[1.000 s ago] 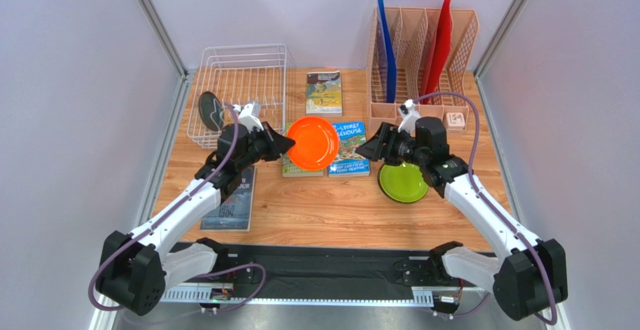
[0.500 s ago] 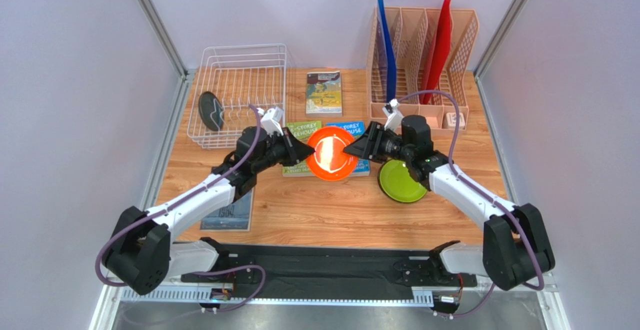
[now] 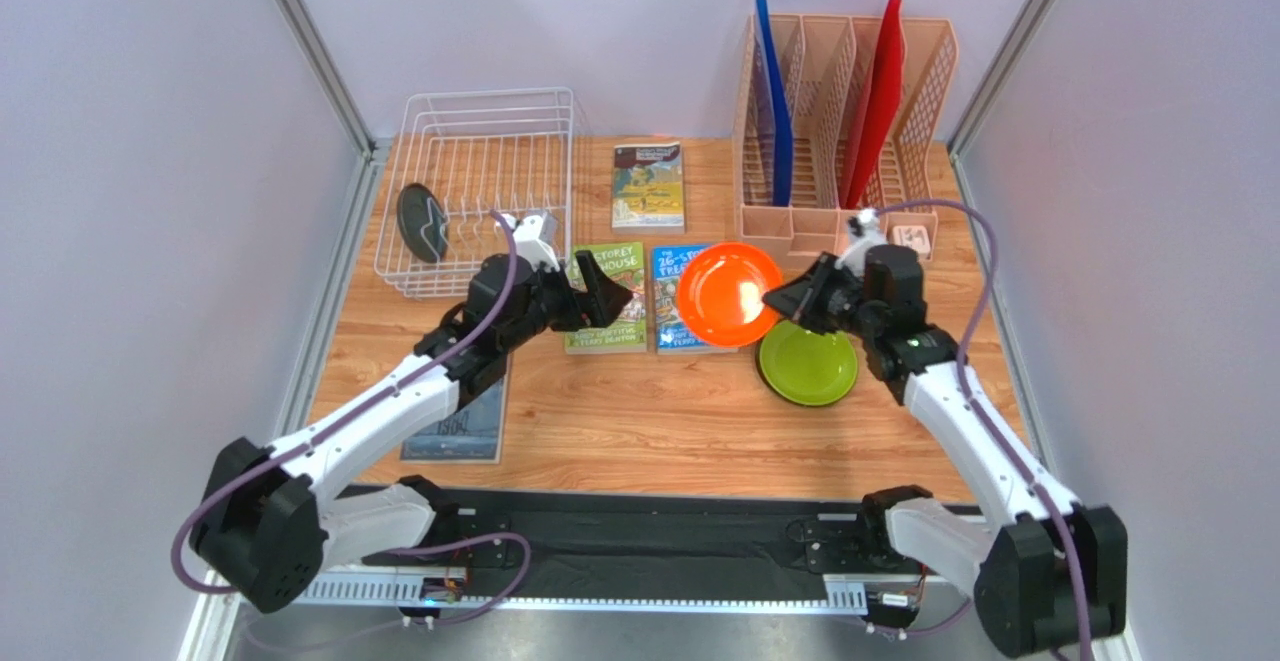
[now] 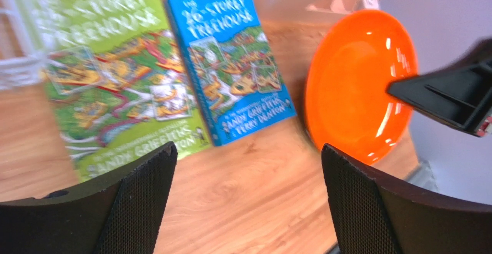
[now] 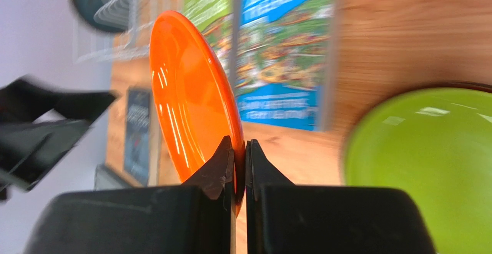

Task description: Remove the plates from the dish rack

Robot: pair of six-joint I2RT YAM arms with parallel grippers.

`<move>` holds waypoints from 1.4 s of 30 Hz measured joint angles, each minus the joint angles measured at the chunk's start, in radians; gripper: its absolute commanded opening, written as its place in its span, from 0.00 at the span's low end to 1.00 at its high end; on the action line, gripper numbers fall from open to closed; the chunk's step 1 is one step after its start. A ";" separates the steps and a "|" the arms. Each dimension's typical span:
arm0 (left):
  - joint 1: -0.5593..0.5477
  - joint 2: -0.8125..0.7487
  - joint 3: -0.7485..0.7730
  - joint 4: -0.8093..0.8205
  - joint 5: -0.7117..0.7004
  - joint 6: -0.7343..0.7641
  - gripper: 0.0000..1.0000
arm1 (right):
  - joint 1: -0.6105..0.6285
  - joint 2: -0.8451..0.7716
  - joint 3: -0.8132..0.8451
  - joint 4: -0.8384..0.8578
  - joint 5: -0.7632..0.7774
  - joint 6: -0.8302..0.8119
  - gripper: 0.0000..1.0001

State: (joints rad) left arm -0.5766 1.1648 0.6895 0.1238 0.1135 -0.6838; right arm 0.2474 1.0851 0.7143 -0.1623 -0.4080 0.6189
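My right gripper (image 3: pixel 781 301) (image 5: pixel 239 144) is shut on the rim of the orange plate (image 3: pixel 726 295) (image 5: pixel 190 98) and holds it tilted above the blue book. My left gripper (image 3: pixel 594 294) (image 4: pixel 247 150) stands open and empty to the plate's left, apart from the orange plate (image 4: pixel 358 110). The lime green plate (image 3: pixel 809 364) (image 5: pixel 427 162) lies flat on the table under the right arm. A dark grey plate (image 3: pixel 422 223) (image 5: pixel 95 3) stands at the left end of the white wire dish rack (image 3: pixel 489 96).
A green book (image 3: pixel 609 301) (image 4: pixel 110 75) and a blue book (image 3: pixel 673 316) (image 4: pixel 231 64) lie mid-table. A small book (image 3: pixel 648 186) lies behind them, a dark book (image 3: pixel 466 406) at front left. The peach file organizer (image 3: pixel 842 121) holds a blue and a red folder at back right.
The orange plate passed from left gripper to right. The left jaws opened; the right jaws shut on the rim and carried the plate to the right.
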 measured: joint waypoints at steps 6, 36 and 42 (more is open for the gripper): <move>0.001 -0.143 0.084 -0.169 -0.291 0.170 1.00 | -0.195 -0.154 -0.048 -0.223 0.145 -0.045 0.00; 0.002 -0.190 0.108 -0.277 -0.594 0.352 1.00 | -0.401 -0.073 -0.194 -0.306 0.163 -0.083 0.71; 0.041 -0.164 0.108 -0.277 -0.577 0.352 1.00 | -0.401 -0.089 -0.181 -0.330 0.194 -0.102 0.75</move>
State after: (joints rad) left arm -0.5354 1.0004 0.7975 -0.1532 -0.4633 -0.3317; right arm -0.1532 0.9958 0.5331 -0.4923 -0.2138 0.5167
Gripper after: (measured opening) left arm 0.994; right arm 0.743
